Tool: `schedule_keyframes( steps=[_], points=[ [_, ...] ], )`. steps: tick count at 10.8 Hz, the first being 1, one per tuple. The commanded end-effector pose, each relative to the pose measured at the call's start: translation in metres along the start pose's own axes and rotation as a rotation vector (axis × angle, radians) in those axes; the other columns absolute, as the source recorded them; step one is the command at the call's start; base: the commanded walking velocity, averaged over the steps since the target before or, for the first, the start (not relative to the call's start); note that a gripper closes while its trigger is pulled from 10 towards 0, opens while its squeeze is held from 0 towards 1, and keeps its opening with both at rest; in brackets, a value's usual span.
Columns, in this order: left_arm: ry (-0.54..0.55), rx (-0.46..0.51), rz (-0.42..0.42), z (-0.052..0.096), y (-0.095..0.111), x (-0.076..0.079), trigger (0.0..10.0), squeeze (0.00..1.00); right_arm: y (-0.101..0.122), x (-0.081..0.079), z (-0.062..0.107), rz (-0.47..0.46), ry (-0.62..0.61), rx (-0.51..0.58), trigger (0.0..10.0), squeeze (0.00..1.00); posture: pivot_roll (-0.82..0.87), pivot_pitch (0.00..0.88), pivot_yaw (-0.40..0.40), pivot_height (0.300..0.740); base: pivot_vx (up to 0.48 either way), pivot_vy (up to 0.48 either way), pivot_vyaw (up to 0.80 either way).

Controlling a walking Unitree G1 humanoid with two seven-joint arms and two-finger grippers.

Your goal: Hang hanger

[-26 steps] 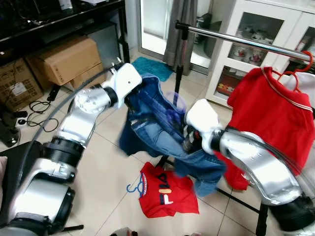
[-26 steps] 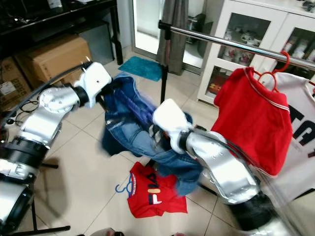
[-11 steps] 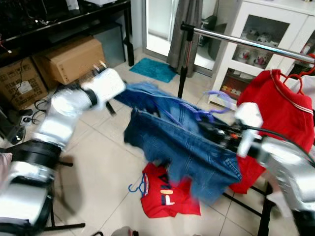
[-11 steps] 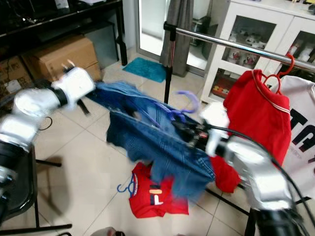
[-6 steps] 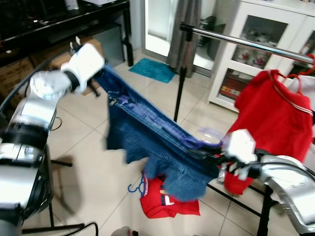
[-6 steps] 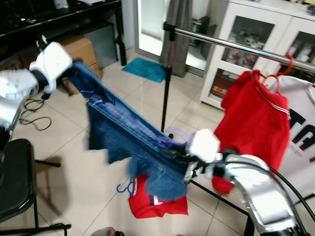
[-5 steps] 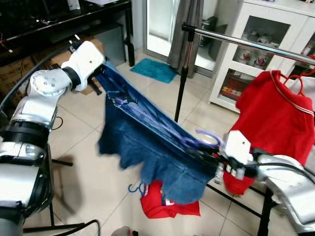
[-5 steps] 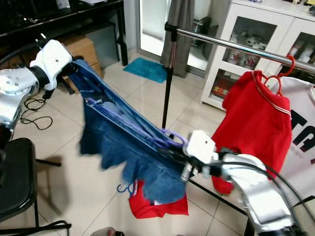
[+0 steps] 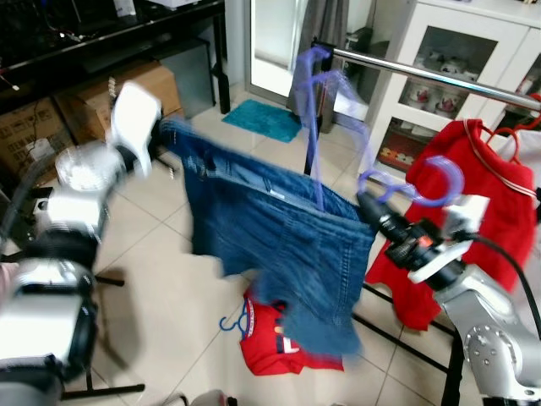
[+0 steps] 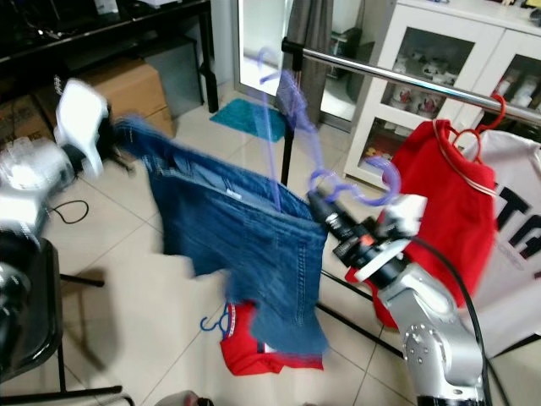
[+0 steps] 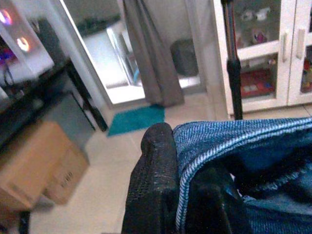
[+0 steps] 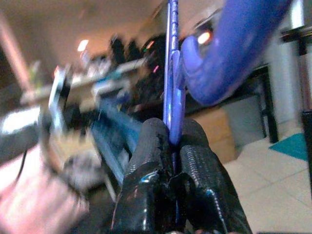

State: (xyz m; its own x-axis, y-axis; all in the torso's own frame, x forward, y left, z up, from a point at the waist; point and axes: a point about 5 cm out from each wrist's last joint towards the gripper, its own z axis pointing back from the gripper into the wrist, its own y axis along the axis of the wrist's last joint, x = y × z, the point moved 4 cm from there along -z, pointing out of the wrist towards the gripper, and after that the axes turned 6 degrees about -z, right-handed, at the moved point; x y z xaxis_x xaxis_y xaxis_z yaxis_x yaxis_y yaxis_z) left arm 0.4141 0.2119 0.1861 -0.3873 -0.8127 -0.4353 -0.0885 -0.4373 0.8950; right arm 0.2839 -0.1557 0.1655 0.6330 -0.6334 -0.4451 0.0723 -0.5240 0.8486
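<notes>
- Overhead, left eye view: purple hanger (image 9: 404, 182) coming out of blue jeans (image 9: 279, 237), held up in front of the chrome clothes rail (image 9: 439, 78) but below it, hook not yet over the bar; hook much smeared by motion blur. Right gripper (image 9: 372, 209) at the hanger's neck, near the rail's black upright. Left gripper (image 9: 165, 135) at the far end of the jeans' waistband, stretching the denim out level. Red shirt (image 9: 473, 211) on a red hanger (image 9: 520, 118) already on the rail. Red FILA T-shirt (image 9: 283, 334) on a blue hanger lying on the tiled floor (image 9: 169, 288) under the jeans. Cardboard box (image 9: 84, 110) behind the left arm.
- Right eye view: same scene; white glass-fronted cabinet (image 10: 448, 59) behind the rail.
- Left wrist view: black fingers (image 11: 153, 185) clamped on the denim waistband, teal mat (image 11: 134, 119) on the floor beyond.
- Right wrist view: both fingers (image 12: 148, 180) pressed together on the thin purple shaft just under the hook.
- Risks, judged: hook swinging and missing the bar; jeans sliding off the hanger if the left grip pulls too hard; thin shaft twisting in the pinch; hem snagging the red shirt.
</notes>
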Motion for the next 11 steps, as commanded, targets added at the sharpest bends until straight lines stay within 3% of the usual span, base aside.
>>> schedule_keyframes(
  steps=[1,2,4,5,6,7,8,9,10,11],
  points=[
    [-0.061,0.021,0.022,-0.008,0.001,0.026,0.0,0.00,0.019,0.001,-0.009,-0.061,-0.034,0.106,0.0,0.00,-0.02,0.000,0.005,0.740,0.000,0.000,0.00],
    [-0.238,0.089,0.036,-0.023,0.017,0.091,0.0,0.00,0.014,0.004,-0.033,-0.013,-0.114,0.086,0.0,0.00,-0.02,0.000,0.000,0.740,0.000,0.000,0.00],
    [-0.402,0.169,0.052,-0.035,0.043,0.164,0.0,0.00,0.005,0.014,-0.059,0.062,-0.228,0.051,0.0,0.00,-0.02,0.000,0.000,0.740,0.000,0.000,0.00],
    [-0.428,0.184,0.058,-0.034,0.049,0.177,0.0,0.00,0.006,0.025,-0.061,0.124,-0.305,0.033,0.0,0.00,-0.02,0.000,0.001,0.740,0.000,0.000,0.00],
    [-0.423,0.183,0.063,-0.031,0.048,0.174,0.0,0.00,0.007,0.037,-0.055,0.164,-0.393,0.009,0.0,0.00,-0.02,0.000,0.002,0.740,0.000,0.000,0.00],
    [-0.410,0.177,0.085,-0.020,0.043,0.165,0.0,0.00,0.003,0.056,-0.037,0.342,-0.504,-0.095,10.0,0.00,-0.03,0.000,0.001,0.740,0.000,0.000,0.00],
    [-0.379,0.145,0.128,-0.007,0.028,0.154,0.0,0.00,-0.015,0.068,-0.010,0.390,-0.542,-0.241,10.0,0.00,-0.03,0.000,-0.003,0.740,0.000,0.000,0.00],
    [-0.363,0.122,0.158,0.003,0.016,0.150,0.0,0.00,-0.022,0.071,0.008,0.414,-0.568,-0.288,10.0,0.00,-0.03,0.000,0.000,0.740,0.000,0.000,-0.49],
    [-0.305,0.042,0.195,0.020,-0.011,0.142,10.0,0.00,-0.035,0.070,0.033,0.428,-0.581,-0.367,10.0,0.00,-0.04,0.000,0.006,0.740,0.000,0.000,-0.80],
    [-0.221,-0.079,0.241,0.033,-0.041,0.136,10.0,0.00,-0.047,0.071,0.052,0.495,-0.592,-0.459,10.0,0.00,-0.05,0.000,0.008,0.740,0.000,0.000,-0.80]
  ],
)
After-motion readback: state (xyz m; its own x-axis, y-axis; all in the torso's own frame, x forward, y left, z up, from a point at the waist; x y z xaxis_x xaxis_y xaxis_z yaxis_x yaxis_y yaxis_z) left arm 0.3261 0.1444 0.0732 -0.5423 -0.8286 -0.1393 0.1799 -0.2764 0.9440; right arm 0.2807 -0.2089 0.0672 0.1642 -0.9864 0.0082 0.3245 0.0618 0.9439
